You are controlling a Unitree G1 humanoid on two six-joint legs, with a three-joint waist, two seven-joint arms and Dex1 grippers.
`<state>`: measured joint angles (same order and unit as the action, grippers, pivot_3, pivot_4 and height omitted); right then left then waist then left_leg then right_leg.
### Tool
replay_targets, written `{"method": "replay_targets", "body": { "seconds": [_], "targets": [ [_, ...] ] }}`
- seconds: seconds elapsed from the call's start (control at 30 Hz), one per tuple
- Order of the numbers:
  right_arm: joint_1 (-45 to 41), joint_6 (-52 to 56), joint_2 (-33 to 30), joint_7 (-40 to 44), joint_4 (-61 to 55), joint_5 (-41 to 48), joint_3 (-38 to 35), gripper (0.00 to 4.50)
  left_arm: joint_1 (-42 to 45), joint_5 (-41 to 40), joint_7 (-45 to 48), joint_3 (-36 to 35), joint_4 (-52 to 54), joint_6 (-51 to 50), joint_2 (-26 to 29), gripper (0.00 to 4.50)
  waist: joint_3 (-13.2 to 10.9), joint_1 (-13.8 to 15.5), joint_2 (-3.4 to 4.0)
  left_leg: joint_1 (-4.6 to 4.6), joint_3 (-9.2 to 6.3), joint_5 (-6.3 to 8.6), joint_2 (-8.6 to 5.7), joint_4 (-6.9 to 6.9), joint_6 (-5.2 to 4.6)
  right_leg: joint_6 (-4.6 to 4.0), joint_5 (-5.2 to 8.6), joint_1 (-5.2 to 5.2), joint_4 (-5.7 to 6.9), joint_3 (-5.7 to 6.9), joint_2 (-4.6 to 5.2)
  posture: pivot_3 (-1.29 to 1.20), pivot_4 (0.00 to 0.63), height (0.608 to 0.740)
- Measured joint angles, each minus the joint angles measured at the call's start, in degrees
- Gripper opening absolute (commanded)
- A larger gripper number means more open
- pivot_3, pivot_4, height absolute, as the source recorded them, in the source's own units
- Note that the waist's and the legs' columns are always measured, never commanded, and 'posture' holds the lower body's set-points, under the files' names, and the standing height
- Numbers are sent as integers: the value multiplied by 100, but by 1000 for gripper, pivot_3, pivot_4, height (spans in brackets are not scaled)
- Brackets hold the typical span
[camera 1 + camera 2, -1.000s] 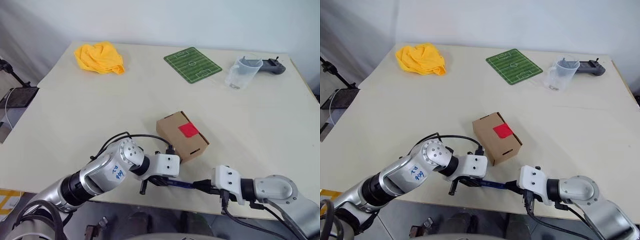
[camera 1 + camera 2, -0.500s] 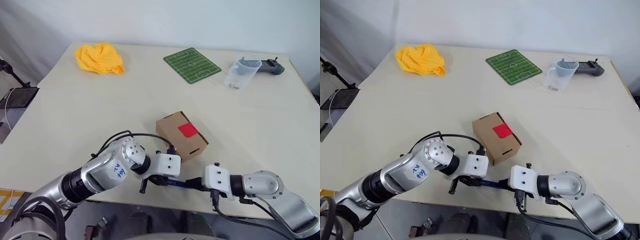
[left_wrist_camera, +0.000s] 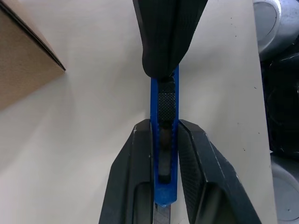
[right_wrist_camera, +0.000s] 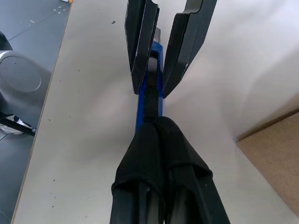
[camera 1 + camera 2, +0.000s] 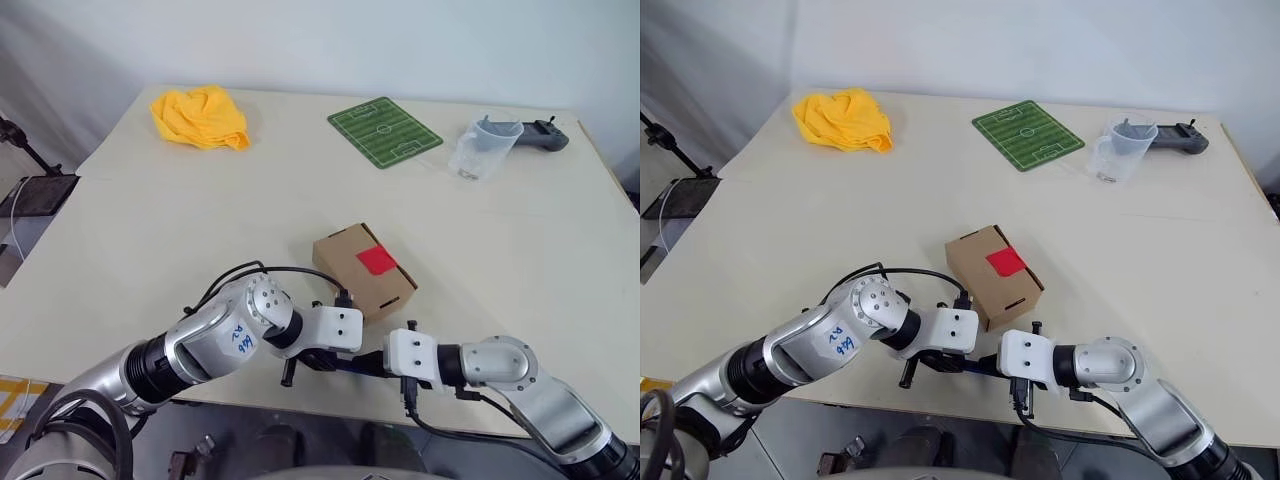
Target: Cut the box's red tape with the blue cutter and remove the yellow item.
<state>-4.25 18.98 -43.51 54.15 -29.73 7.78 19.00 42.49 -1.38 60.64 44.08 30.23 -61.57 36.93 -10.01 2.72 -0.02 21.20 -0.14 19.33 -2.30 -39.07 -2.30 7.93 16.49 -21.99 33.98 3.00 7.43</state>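
Two grippers meet at the near edge of the table (image 5: pixel 120 230), both on the blue cutter (image 3: pixel 164 154). The left gripper (image 3: pixel 164 135) pinches the cutter's body between its two fingers (image 3: pixel 140 168). The right gripper (image 4: pixel 156 133) has its fingers pressed together, their tips at the cutter's ribbed slider. The cutter lies just above the tabletop, near the front of the box (image 5: pixel 364 270). The box sits closed near the table's middle, the red tape (image 5: pixel 376 260) on its top face. A yellow cloth (image 5: pixel 198 115), a green mat (image 5: pixel 385 130), a clear cup (image 5: pixel 483 146) and a dark controller (image 5: pixel 546 134) lie along the far side.
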Motion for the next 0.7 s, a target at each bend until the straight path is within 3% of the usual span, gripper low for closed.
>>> {"method": "replay_targets", "body": {
  "seconds": [0.2, 0.3, 0.43, 0.5, 0.57, 0.67, 0.7],
  "targets": [
    [279, 270, -43, 54, -169, 447, -383, 75, 0, -21, -3, 5, -84, 342, 37, 444, -1, 27, 1, 7, -4, 0, -4, 0, 0, 0, 0, -1, -1, 3, 5, 0, 150, 740],
    [567, 957, -171, 125, -689, 1570, -1327, 588, -210, -53, -48, -209, -209, 867, 112, 444, -3, 17, 2, 12, -7, 0, -1, -1, -1, 4, -2, -1, -7, 3, 14, 0, 150, 740],
    [582, 2400, -949, -63, -1346, 3786, -3141, 2025, -588, -76, -81, -826, -509, 2575, 294, 444, -9, 7, 8, 13, -16, 4, 21, -1, 12, 2, -2, 2, -22, 14, 32, 0, 150, 740],
    [477, 3151, -1364, -753, -1298, 5306, -3686, 2704, -652, -88, -85, -1129, -673, 3456, 233, 444, -10, 10, 12, 14, -21, 7, 30, -1, 20, -5, 1, 4, -26, 25, 32, 0, 150, 740],
    [430, 3636, -2218, -1726, -1011, 7137, -3818, 3367, -657, -86, -95, -1331, -814, 4160, 157, 444, -23, 6, 32, 14, -19, 7, 30, 0, 19, -6, 2, 4, -28, 29, 39, 0, 150, 740],
    [268, 3748, -3092, -2875, -710, 9075, -3760, 4473, -655, -73, -93, -1500, -1017, 4778, 34, 444, -27, 12, 32, 17, -22, 6, 34, 0, 20, -7, 2, 8, -37, 47, 37, 0, 150, 740],
    [203, 3703, -3252, -3180, -632, 9516, -3670, 4473, -649, -70, -80, -1502, -1063, 4882, -11, 444, -27, 14, 31, 19, -22, 6, 34, 0, 19, -7, 2, 9, -40, 49, 36, 0, 150, 740]
  ]
}}
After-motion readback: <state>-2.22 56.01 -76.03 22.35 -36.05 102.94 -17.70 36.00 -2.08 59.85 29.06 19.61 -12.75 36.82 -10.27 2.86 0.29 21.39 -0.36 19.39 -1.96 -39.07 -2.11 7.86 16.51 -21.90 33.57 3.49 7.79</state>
